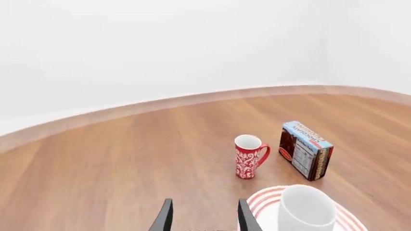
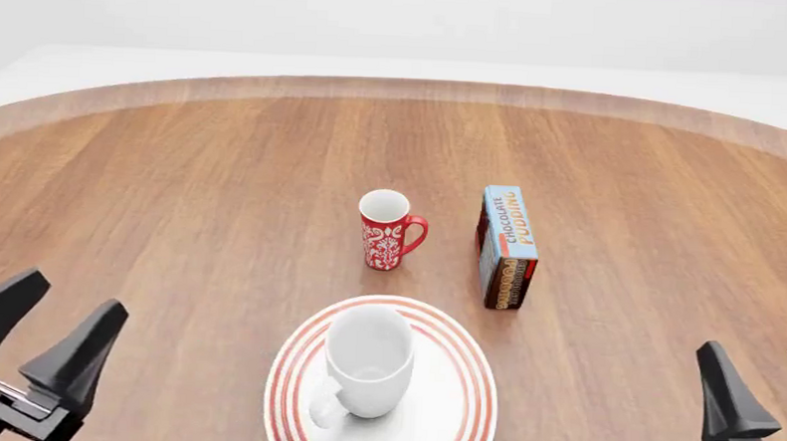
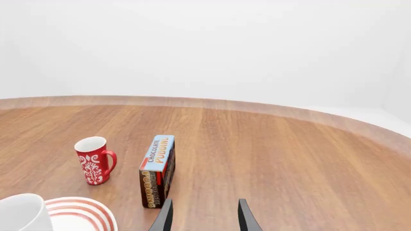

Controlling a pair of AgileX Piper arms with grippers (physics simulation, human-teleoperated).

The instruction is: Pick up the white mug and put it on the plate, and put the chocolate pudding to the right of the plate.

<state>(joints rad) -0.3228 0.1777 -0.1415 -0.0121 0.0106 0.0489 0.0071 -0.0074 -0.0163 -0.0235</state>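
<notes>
From the left wrist view, we see our left jaws apart and empty, held low over the worktop. The white mug already stands on the red-ringed plate.

From the front, the chocolate pudding stands on edge beyond the plate's right rim, near the red mug, so we judge it still needs placing.

From the right wrist, our right jaws hover parted, empty, well short of the box and to its right.

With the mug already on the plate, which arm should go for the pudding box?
Right. The chocolate pudding stands right of centre, nearer the right end effector, which is open and empty. The left end effector would have to cross over the plate and white mug.
</notes>
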